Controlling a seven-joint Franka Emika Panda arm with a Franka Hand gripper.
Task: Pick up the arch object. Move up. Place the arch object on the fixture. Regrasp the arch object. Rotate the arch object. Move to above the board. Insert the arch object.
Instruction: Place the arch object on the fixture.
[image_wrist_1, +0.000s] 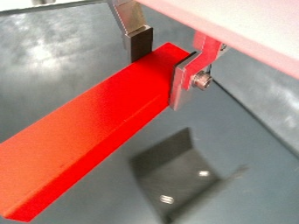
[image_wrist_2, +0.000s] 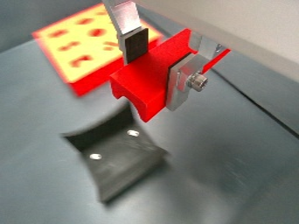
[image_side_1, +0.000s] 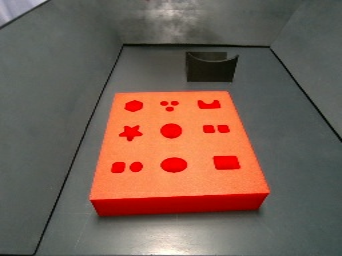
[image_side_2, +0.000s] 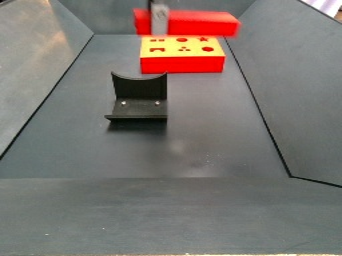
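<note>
Item 1, pincer (image_wrist_2: 156, 63): I see its flat silver fingers (image_wrist_1: 184, 83) with dark pads clamped on the long slim bright-red arch bar (image_wrist_1: 93, 140). In a side view the pincer (image_side_2: 159, 20) hangs high over the far end of the dark grey floor (image_side_2: 187, 140), above the board.

Item 2, arch bar: held near one end, clear of every surface, lying roughly level. In a wrist view its arch-cut end (image_wrist_2: 146, 87) faces the camera. In a side view the bar (image_side_2: 198, 22) shows as a red block level with the pincer.

Item 3, large flat red-orange board with rows of shaped holes (image_side_1: 174, 150): it lies flat on the floor, towards the far end in a side view (image_side_2: 183, 53). None of its holes is filled.

Item 4, small dark scooped fixture (image_side_2: 138, 98): it stands on the floor, well apart from the board, with nothing on it.

Step in hand, as I judge it: moving up with the bar, or carrying it towards the fixture.

Next move: bring the bar over the fixture, line it up with the scoop, and lower it before loosening the grip.
</note>
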